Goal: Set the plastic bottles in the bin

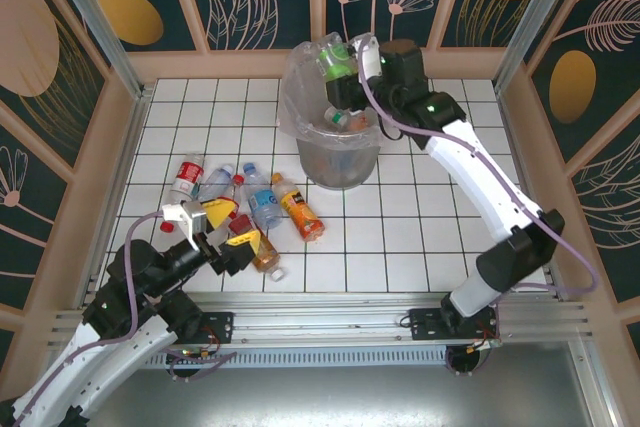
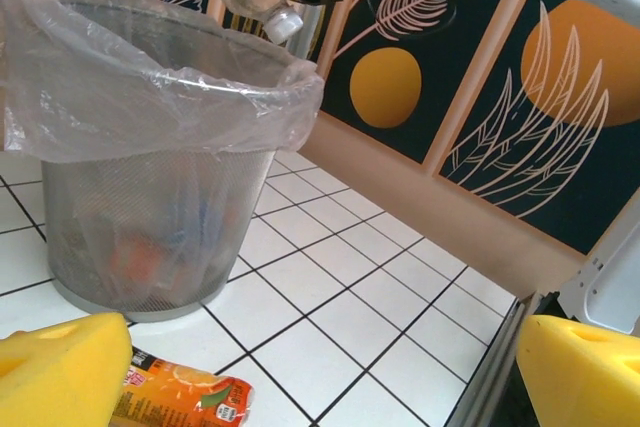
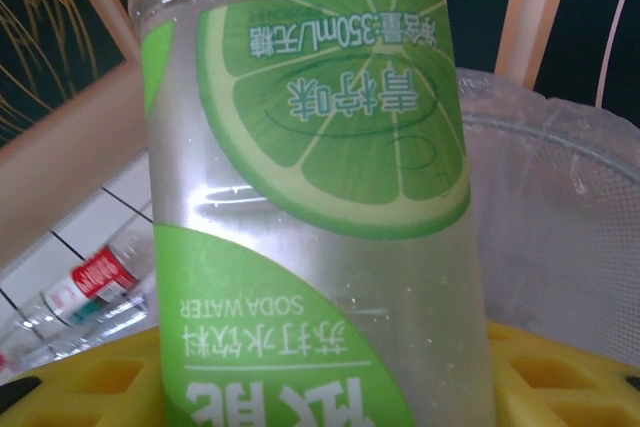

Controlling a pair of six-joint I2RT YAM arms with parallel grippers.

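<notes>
The right end effector (image 1: 348,75) gripped a green-labelled bottle (image 3: 310,197) above the bin (image 1: 340,162); best released once centred over its mouth.

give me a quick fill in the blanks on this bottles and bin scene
1. The right gripper holds a bottle with a ___ label.
2. The left gripper is ___.
3. The bin has a clear plastic liner and a ___ mesh wall.
Missing words: green; open; grey

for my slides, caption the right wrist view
Right gripper holds a lime soda bottle over the lined bin, a red-labelled bottle on the tiles beyond
</notes>
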